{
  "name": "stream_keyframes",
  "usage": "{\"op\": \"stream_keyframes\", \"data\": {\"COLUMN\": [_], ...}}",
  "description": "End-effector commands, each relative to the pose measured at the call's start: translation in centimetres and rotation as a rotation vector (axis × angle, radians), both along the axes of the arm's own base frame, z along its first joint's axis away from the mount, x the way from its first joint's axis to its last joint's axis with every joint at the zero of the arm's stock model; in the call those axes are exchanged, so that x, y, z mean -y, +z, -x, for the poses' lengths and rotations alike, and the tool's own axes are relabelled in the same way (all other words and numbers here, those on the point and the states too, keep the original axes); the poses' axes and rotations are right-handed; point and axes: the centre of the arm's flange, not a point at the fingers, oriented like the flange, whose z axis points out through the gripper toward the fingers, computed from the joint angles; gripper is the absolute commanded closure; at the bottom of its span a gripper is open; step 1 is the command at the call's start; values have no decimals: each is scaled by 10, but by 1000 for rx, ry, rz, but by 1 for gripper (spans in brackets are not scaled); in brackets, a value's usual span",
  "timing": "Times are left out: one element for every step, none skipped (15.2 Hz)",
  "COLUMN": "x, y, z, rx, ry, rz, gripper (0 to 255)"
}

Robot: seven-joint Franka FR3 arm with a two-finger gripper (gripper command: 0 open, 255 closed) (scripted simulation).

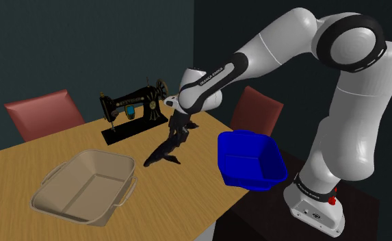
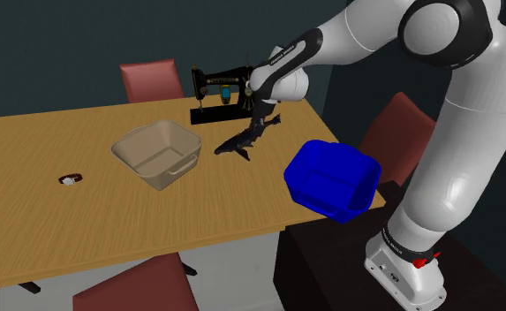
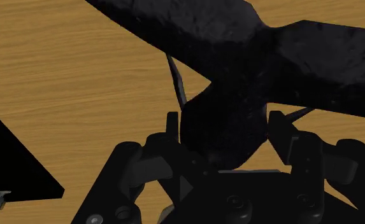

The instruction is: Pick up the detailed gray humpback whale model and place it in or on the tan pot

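A: Where is the whale (image 1: pixel 161 156)?

B: Over the wooden worktop (image 1: pixel 23 168), between the tan pot (image 1: pixel 119 172) and the black sewing machine (image 1: pixel 133 106). It slants head-down. Its nose is low over the wood, but I cannot tell whether it touches.

A: And the jaws?

B: Clenched on the narrow stem just ahead of the tail. In the wrist view they press the body from both sides, and the broad flukes (image 3: pixel 238 38) spread beyond them.

A: What is its surface like?

B: Dark grey, almost black, rough and pitted, with thin pointed fins.

A: And the pot?

B: A smooth rectangular basin with rounded corners and a loop handle at each end. It stands just beside the whale.

A: Anything else?

B: A glossy blue bin (image 1: pixel 252 164) sits tilted at the worktop's edge, near the stand. The sewing machine has gold trim. A dark band on the white arm (image 1: pixel 211 77) carries white lettering, too small to read.
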Motion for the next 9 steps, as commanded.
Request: {"op": "stream_keyframes", "data": {"x": [1, 1, 1, 1, 1, 1, 1, 1, 1], "y": [11, 16, 21, 27, 32, 37, 42, 48, 53], "z": [0, 0, 0, 0, 0, 0, 0, 0, 0], "rx": [0, 0, 0, 0, 0, 0, 0, 0, 0], "ry": [0, 0, 0, 0, 0, 0, 0, 0, 0], "rz": [0, 0, 0, 0, 0, 0, 0, 0, 0], "gripper": [255, 255, 255, 255, 255, 255, 255, 255, 255]}}
